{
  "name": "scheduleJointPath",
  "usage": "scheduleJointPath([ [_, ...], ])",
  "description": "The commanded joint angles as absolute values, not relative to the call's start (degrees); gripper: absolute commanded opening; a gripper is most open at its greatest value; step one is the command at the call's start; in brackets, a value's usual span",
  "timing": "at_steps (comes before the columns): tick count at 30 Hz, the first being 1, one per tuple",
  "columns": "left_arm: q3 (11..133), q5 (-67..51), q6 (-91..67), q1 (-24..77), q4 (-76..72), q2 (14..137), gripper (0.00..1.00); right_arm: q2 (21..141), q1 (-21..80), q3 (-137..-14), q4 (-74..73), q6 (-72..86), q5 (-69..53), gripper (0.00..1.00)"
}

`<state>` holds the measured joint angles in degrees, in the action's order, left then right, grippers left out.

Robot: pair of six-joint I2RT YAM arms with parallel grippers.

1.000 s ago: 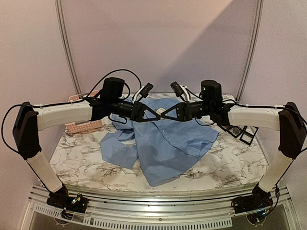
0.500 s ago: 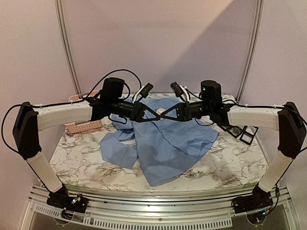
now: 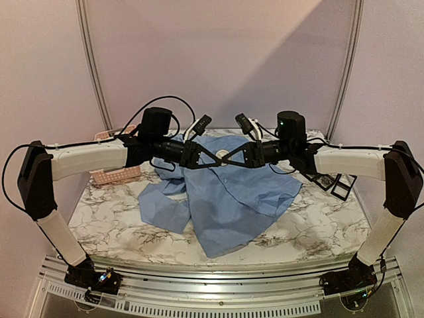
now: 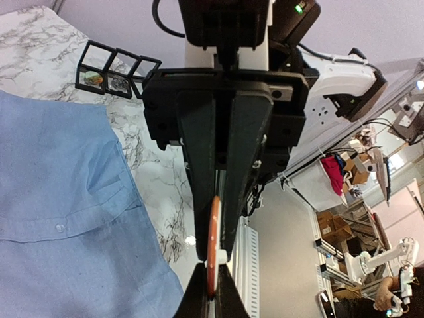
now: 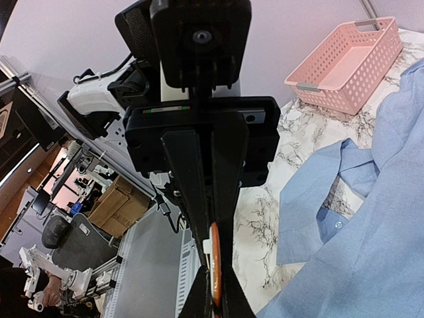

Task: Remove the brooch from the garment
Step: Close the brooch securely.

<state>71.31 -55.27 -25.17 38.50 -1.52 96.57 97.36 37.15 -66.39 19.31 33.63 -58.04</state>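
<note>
Only change in the last second: the right claw [image 3: 233,159] went from a narrow gap to clamped, and neither arm has otherwise budged. Near to far: the light blue thin-cloth button-up shirt [image 3: 225,199] lies crumpled mid-table on the white marble-pattern table [image 3: 112,225], its lowest point towards the near edge, with nothing gripping it. Above its far half both claws meet tip to tip. The left claw [image 3: 224,159] is pinched tight on the thin orange brooch [image 4: 212,255], seen edge-on. The right claw now pinches the same piece from the opposite side, so both hold it. The wrist views show no cloth hanging from the brooch, only table and floor behind it. I'd read it as already off the shirt and mid-handover, so one claw should let go next. Risk: opposed pull could twist or drop it. Beyond are a pink plastic mesh basket [image 3: 116,175] at the far-left corner and small black-framed boxes [image 3: 334,184] by the right edge.
</note>
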Motion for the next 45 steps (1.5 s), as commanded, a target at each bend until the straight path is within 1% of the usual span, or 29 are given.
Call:
scheduleJointPath([
  [1, 70.7, -55.7, -24.7, 38.7, -2.2, 96.4, 0.00, 97.7, 37.4, -66.2, 19.6, 34.0, -54.4, 0.00],
  [17, 70.8, -55.7, -24.5, 38.7, -1.9, 96.3, 0.00, 96.2, 37.5, -63.9, 23.1, 36.8, -48.8, 0.00],
  [45, 70.8, -55.9, -24.5, 38.7, -1.9, 96.1, 0.00, 94.1, 37.5, -61.8, 21.2, 40.4, -33.2, 0.00],
])
